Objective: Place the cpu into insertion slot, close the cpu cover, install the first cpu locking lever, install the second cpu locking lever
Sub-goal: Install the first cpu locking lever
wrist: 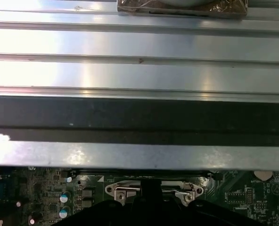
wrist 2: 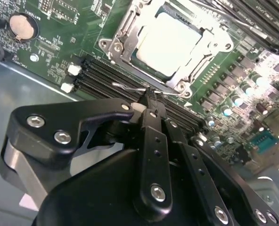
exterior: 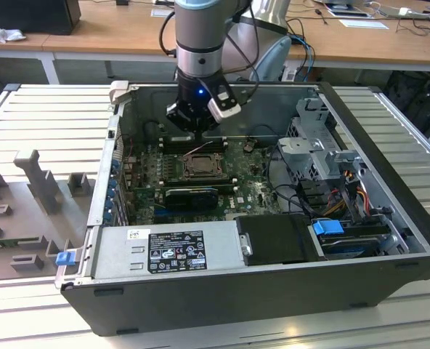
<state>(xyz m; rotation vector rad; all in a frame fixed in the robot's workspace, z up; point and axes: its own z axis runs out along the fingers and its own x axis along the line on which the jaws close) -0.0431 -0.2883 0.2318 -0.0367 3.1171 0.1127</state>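
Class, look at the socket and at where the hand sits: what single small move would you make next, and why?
Probably ease the hand down onto the thin wire locking lever just ahead of its tips. The pale square cpu already lies in the socket and the silvery metal cpu cover frames it, lying closed, while that lever looks unlatched beside the socket.

Exterior view evenly lit, sharp. Second wrist view: strong glare on cpu (wrist 2: pixel 170 41), near gripper (wrist 2: pixel 151 96) body soft. First wrist view: bright sheen on ribbed metal panel (wrist: pixel 139 44), dark band below.

Cpu (wrist 2: pixel 170 40) matt pale metal, cpu cover (wrist 2: pixel 130 35) shiny steel, gripper (wrist 2: pixel 151 101) blk matt plastic
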